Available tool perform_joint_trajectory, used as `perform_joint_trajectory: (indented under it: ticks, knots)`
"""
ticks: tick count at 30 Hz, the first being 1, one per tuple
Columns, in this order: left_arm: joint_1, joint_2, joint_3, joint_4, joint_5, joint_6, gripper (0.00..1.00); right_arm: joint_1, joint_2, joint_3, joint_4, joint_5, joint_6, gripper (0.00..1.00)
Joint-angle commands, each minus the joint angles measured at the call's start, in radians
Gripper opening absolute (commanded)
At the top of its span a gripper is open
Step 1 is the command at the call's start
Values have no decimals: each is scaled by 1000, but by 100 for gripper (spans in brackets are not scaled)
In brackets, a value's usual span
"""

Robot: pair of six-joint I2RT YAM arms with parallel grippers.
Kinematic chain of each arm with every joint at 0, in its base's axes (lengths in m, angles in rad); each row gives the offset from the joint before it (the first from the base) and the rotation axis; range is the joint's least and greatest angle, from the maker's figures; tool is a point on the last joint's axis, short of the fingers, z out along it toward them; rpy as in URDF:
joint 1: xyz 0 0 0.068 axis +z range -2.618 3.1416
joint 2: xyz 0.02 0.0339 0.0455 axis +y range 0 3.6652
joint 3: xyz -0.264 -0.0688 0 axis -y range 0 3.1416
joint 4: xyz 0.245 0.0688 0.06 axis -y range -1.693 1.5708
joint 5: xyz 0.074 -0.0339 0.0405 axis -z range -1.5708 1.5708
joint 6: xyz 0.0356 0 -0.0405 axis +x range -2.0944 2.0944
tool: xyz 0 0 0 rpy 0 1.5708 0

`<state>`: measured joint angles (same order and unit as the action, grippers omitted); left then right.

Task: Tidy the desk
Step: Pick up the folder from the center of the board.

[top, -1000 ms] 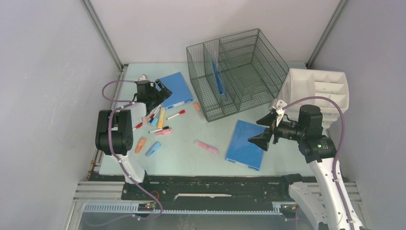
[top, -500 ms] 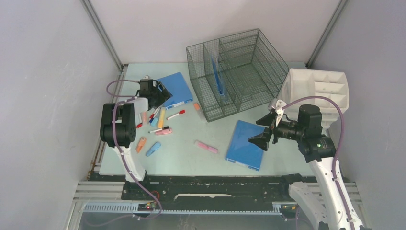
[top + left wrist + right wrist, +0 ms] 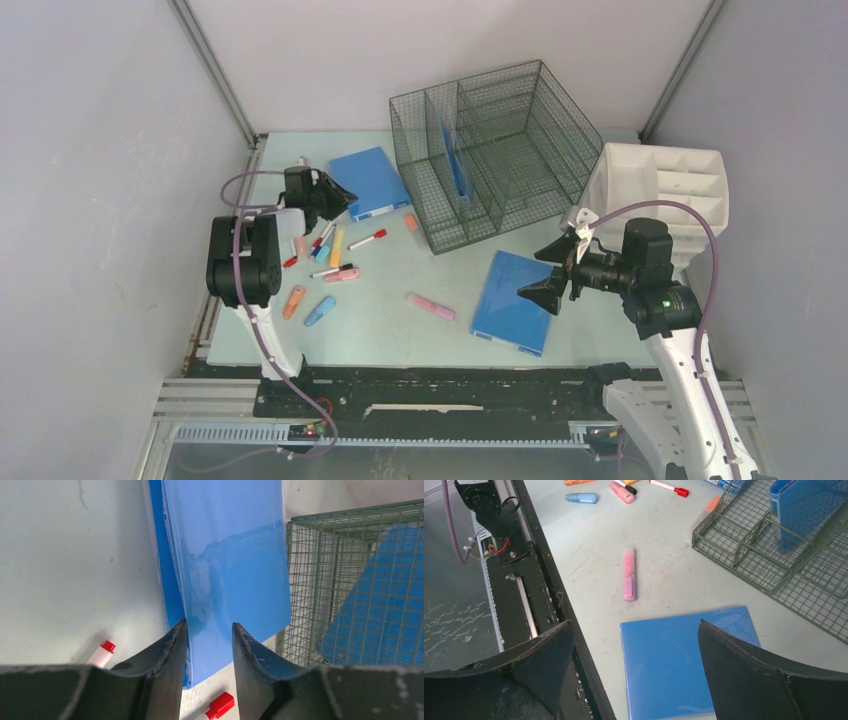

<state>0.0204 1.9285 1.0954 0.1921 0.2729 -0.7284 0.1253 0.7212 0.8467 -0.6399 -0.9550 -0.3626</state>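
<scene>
Left hand [image 3: 209, 627] half-open astride blue folder [image 3: 225, 555], grip unclear | right hand [image 3: 635, 622] wide, empty | desk [image 3: 380, 325] long left-right

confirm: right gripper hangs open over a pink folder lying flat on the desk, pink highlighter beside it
Wrong colour: the folder under the open right gripper is blue, as the right wrist view shows. It lies flat on the desk, pink highlighter beside it.

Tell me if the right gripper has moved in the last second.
No. The right gripper stays put over the near blue folder, same gap from the wire rack.
</scene>
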Motion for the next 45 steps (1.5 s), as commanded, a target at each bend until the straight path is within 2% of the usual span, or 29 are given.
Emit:
perform_joint_trajectory:
  ticks: [1,9,12,15,20,22,30,37,41,45]
  knots:
    - [21,-4,-55,200,104,-114,41,6,-12,23,13,-2,-17,100]
    - [24,38,-108,458,180,-261,42,5,-14,22,13,-2,-16,100]
    - [24,58,-107,509,198,-295,40,5,-16,23,14,-2,-17,100]
    - [22,72,-100,509,204,-299,30,5,-16,23,13,-3,-17,100]
    - [24,71,-102,510,213,-291,1,5,-17,23,13,-3,-17,100]
    - [28,46,-120,512,202,-272,0,5,-17,23,14,-2,-16,100]
    - [58,-207,-316,636,126,-233,0,4,-17,23,13,-3,-16,100]
    - [56,-459,-531,763,62,-260,0,4,-17,23,4,-17,-38,100]
    - [47,-616,-640,774,51,-290,0,4,-18,23,-22,-63,-84,100]
    - [30,-798,-721,699,42,-313,0,4,-19,23,-79,-136,-169,100]
